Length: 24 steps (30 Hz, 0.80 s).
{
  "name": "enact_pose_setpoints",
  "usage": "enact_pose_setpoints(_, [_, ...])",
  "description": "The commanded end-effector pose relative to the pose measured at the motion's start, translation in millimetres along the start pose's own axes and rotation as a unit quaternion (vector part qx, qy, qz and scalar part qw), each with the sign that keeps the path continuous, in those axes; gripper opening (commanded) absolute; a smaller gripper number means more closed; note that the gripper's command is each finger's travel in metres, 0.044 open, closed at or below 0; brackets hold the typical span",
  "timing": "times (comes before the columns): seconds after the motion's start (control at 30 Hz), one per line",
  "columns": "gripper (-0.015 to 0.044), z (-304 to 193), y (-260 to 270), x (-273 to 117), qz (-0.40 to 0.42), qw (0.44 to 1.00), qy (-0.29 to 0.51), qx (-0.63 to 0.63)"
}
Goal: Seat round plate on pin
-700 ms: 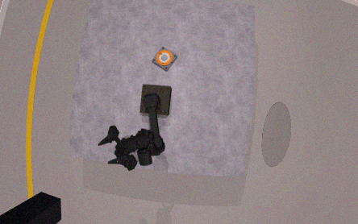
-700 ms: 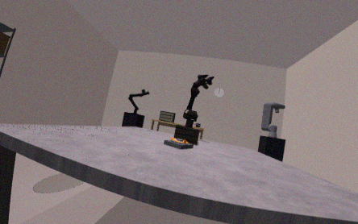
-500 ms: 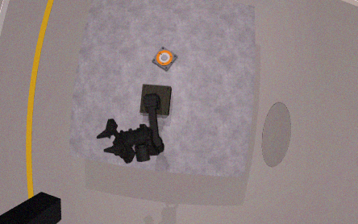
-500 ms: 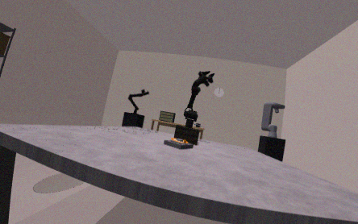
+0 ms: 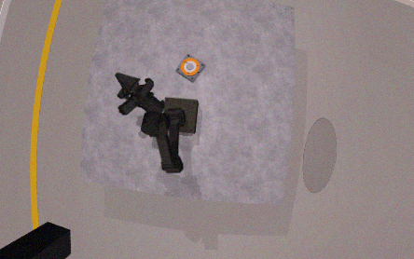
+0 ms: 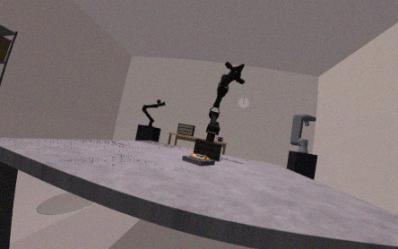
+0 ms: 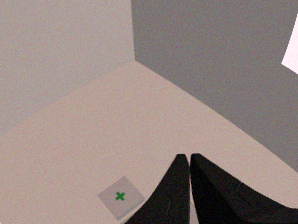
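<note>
Grey mottled bench carries the plate on its base, well apart from the pincer (raised high, fingers pressed together on nothing), so I judge 1 careful descent beside the orange tab, unseen here, comes next.

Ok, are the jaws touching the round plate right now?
No. In the top view the gripper sits off to one side of the round plate on its base, with bare table between them.
</note>
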<state>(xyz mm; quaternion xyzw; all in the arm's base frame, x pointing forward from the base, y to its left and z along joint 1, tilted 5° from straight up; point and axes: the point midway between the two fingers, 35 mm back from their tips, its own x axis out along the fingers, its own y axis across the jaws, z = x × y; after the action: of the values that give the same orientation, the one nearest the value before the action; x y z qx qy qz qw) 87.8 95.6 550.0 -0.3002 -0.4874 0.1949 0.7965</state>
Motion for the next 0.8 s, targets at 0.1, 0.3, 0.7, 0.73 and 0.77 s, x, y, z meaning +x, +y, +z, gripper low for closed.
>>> enact_pose_setpoints(0.1, [0.0000,-108.9,39.6,23.7,0.049,0.979,0.156,0.123])
enact_pose_setpoints(0.3, [0.0000,-214.8,91.5,18.2,0.085,0.912,0.323,0.237])
enact_pose_setpoints(0.7, [0.0000,-355.2,197.4,-62.2,0.111,0.699,0.596,0.379])
enact_pose_setpoints(0.73, [0.0000,-366.9,211.0,-76.9,0.109,0.666,0.625,0.393])
enact_pose_setpoints(0.77, [0.0000,-377.3,224.2,-92.3,0.108,0.630,0.654,0.404])
